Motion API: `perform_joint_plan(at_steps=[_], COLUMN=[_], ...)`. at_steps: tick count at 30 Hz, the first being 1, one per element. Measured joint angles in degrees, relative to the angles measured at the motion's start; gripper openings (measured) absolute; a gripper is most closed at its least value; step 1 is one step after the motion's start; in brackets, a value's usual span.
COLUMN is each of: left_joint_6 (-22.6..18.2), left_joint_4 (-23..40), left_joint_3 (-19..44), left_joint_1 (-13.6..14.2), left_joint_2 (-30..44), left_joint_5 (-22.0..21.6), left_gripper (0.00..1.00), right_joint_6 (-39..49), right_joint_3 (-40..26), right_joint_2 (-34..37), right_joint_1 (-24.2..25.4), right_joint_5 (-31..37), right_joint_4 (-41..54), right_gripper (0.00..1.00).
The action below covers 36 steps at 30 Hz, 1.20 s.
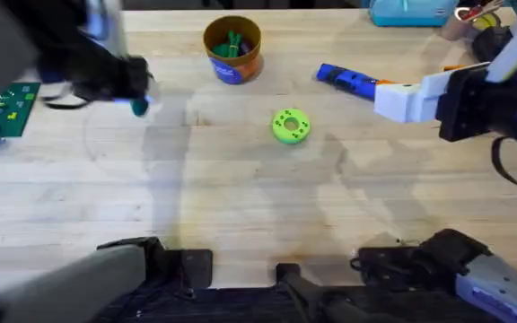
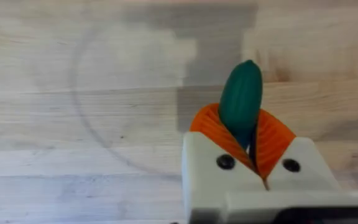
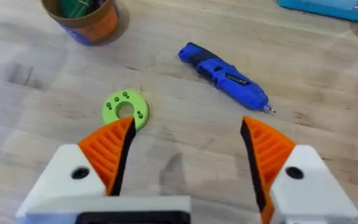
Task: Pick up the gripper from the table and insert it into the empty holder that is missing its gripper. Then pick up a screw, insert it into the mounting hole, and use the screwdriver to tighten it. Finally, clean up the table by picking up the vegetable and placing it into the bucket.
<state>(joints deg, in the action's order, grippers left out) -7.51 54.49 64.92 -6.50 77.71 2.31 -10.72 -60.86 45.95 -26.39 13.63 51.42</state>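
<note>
While one vegetable is sitting pinched between the orange pads of the left gripper, its dark green tip is poking out beyond the fingers, above bare wood. Overhead, the left gripper is hanging over the table's far left part, its arm reaching in large and dark from that side, with the one bucket standing to its right, green pieces inside. One lime-green disc is lying near the middle, and one screwdriver is lying beyond it to the right. The right gripper is holding its fingers spread wide with nothing between them, its arm stretching in from the right edge toward the screwdriver.
</note>
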Motion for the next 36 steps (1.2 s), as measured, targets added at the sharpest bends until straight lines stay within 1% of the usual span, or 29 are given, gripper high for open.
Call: perform_joint_plan(at_steps=[5,8,12,16,18,22,25,27,29,32,34,35,36], left_joint_6=[1.1,1.7,2.3,3.0,3.4,4.0,5.2,5.8,6.1,6.4,6.4,6.2,6.2], left_joint_4=[2.6,3.2,2.4,0.1,-1.4,-9.8,-16.8,-19.5,-20.8,-20.9,-21.0,-21.5,-21.5], left_joint_3=[2.4,2.5,2.5,2.5,2.5,2.4,2.6,2.7,3.7,7.7,11.7,15.6,17.4], left_joint_1=[0.0,0.0,0.0,0.5,1.5,4.7,7.1,8.3,9.2,10.3,11.0,11.8,12.2], left_joint_2=[-12.7,-17.5,-21.1,-20.5,-19.0,-13.4,-7.7,-3.2,1.6,9.0,14.0,18.1,19.9], left_joint_5=[0.0,0.0,1.1,3.1,3.7,5.4,7.4,9.3,10.7,11.9,12.3,12.7,12.8], left_gripper=[0.025,0.025,0.025,0.025,0.025,0.025,0.025,0.025,0.025,0.025,0.025,0.025,0.025], right_joint_6=[0.0,0.0,0.0,0.0,0.0,0.0,0.0,0.0,0.0,0.0,0.0,0.0,0.0], right_joint_3=[0.0,0.0,0.0,0.0,0.0,0.0,0.0,0.0,0.0,0.0,0.0,0.0,0.0], right_joint_2=[0.0,0.0,0.0,0.0,0.0,0.0,0.0,0.0,0.0,0.0,0.0,0.0,0.0], right_joint_1=[0.0,0.0,0.0,0.0,0.0,0.0,0.0,0.0,0.0,0.0,0.0,0.0,0.0], right_joint_5=[0.0,0.0,0.0,0.0,0.0,0.0,0.0,0.0,0.0,0.0,0.0,0.0,0.0], right_joint_4=[-0.1,-0.1,-0.1,-0.4,-0.6,-1.8,-1.9,-2.0,-2.1,-2.1,-2.2,-2.2,-2.2], right_gripper=[0.987,0.987,0.987,0.987,0.987,0.987,0.987,0.987,0.987,0.987,0.987,0.987,0.987])
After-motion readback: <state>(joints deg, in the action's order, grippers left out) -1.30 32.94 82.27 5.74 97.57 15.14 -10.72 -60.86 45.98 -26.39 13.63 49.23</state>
